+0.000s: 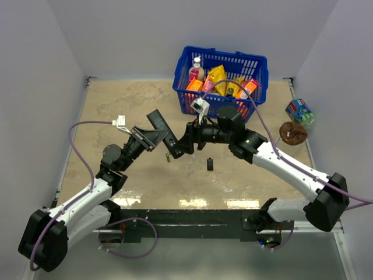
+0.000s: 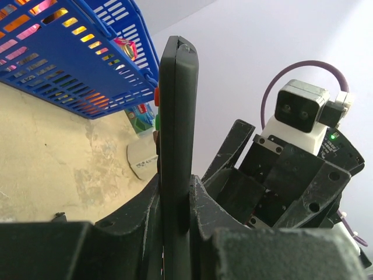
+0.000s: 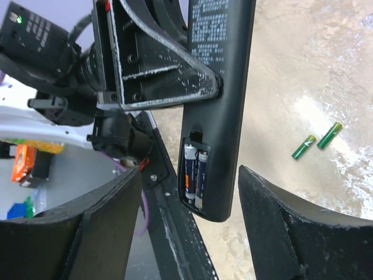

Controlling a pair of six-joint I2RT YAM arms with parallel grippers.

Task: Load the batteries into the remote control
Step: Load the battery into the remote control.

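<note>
A: What is seen on the left?
B: The remote (image 2: pixel 178 111) is clamped edge-on, partway along its length, by the left tool (image 2: pixel 175 204). That tool is closed tight on it, and the remote is held tilted, clear of the tabletop (image 1: pixel 116 111).

A: And the remote's back?
B: The battery bay is seen uncovered at the end nearest the right tool (image 3: pixel 189 181). Two dark cells (image 3: pixel 194 175) are seated side by side inside it.

A: How is the right tool set?
B: It is spread wide and nothing is gripped. Its fingers (image 3: pixel 99 221) are placed on either side of the bay end, and no contact can be made out.

A: Where are the batteries?
B: Two green batteries (image 3: pixel 303 147) are laid on the tabletop near each other, apart from the remote.

A: Further right?
B: A small black piece (image 1: pixel 210 164) is seen on the tabletop, and a blue basket (image 1: pixel 233 53) at the far side.
</note>
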